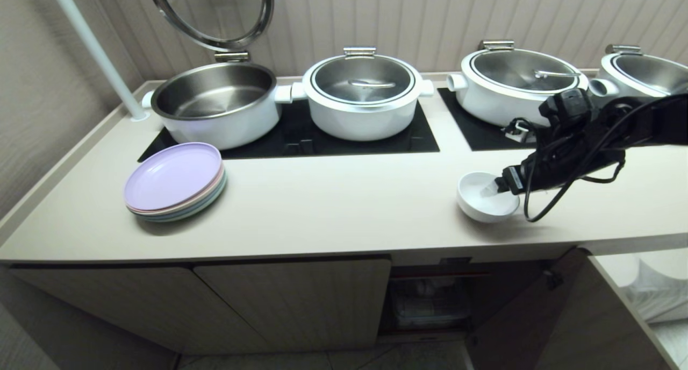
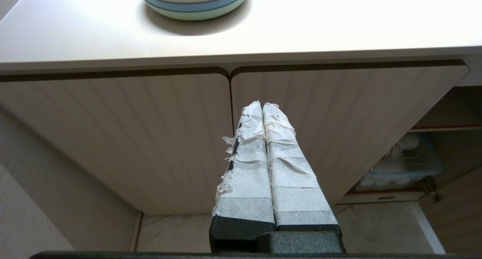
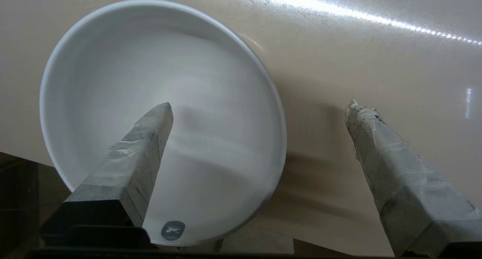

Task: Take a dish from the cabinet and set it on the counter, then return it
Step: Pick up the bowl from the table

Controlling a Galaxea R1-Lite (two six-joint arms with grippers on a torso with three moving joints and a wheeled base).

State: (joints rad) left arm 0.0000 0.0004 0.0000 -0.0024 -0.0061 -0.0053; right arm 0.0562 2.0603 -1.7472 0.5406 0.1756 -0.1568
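The small white dish [image 1: 480,198] is sitting upright on the beige tabletop [image 1: 333,198], toward its right end and near the front edge, just in front of the right-hand black glass panel [image 1: 481,125]. The right tool [image 1: 497,190] is reaching over it from the right, its taped fingers [image 3: 145,146] spread wide apart: in the right wrist view one finger is hanging over the inside of the dish while the other is standing outside the rim over bare tabletop, and neither seems to be pressing on the rim, though contact underneath is hard to judge. A small grey logo [image 3: 173,230] is showing on the dish's near inner wall. The left tool [image 2: 263,112] is hanging low in front of the cabinet [image 2: 150,138], its two taped fingers pressed together and holding nothing, pointing at the closed fluted doors. To the right of those doors one compartment is standing open, showing a red-edged shelf [image 2: 444,128] and a clear bin [image 2: 421,168] with white dishware inside. A stack of pastel plates [image 1: 176,180] is resting on the left part of the tabletop, well apart from the dish, and white pots [image 1: 361,93] are standing on the glass panels behind
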